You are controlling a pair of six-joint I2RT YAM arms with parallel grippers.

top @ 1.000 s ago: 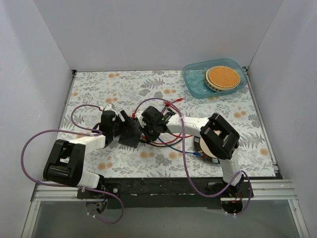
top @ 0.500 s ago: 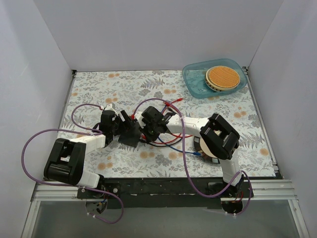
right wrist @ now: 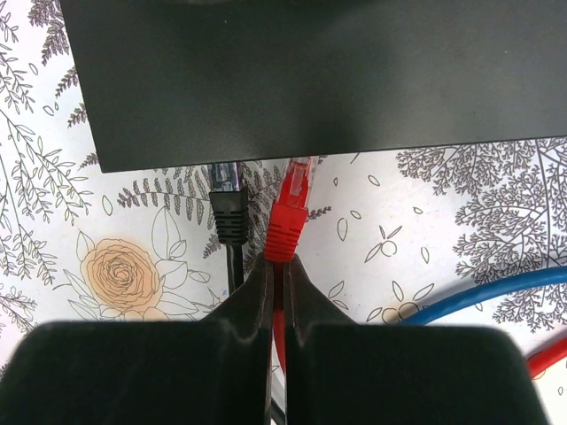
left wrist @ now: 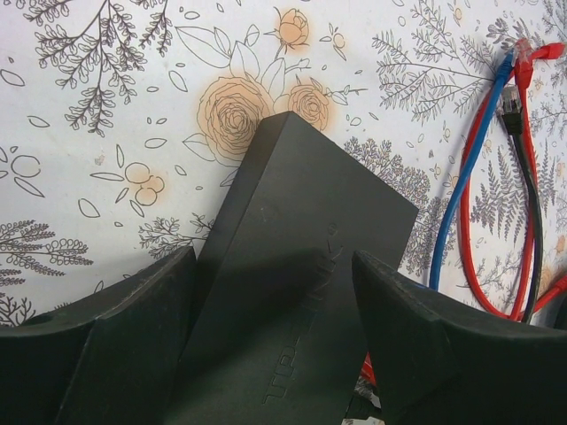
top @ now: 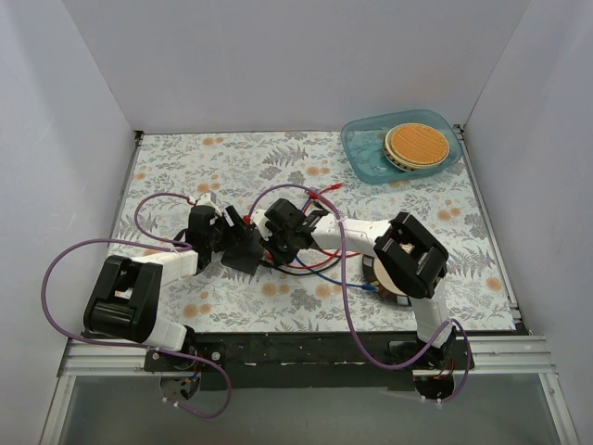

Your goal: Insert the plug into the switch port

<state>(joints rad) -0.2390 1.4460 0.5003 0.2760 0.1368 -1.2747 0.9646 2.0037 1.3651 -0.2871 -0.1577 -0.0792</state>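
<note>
The flat matte-black switch box [top: 243, 250] lies left of centre on the floral table, one end raised. My left gripper [top: 225, 232] is closing on it; in the left wrist view the box [left wrist: 301, 257] sits between the two fingers of that gripper [left wrist: 275, 257]. My right gripper [top: 271, 239] is shut on the red cable just behind the red plug [right wrist: 291, 212]. In the right wrist view that gripper [right wrist: 279, 264] points the plug's clear tip at the box's near edge [right wrist: 310, 88]. The ports themselves do not show. A black plug [right wrist: 228, 199] sits beside the red one, at the same edge.
A blue cable [right wrist: 496, 292] and red and black cables [left wrist: 523, 177] lie loose right of the box. A blue tub [top: 366, 153] with a round orange-topped dish [top: 422, 144] stands at the back right. White walls enclose the table on three sides.
The box and my left gripper have hardly moved. The right gripper with the red plug has hardly moved.
</note>
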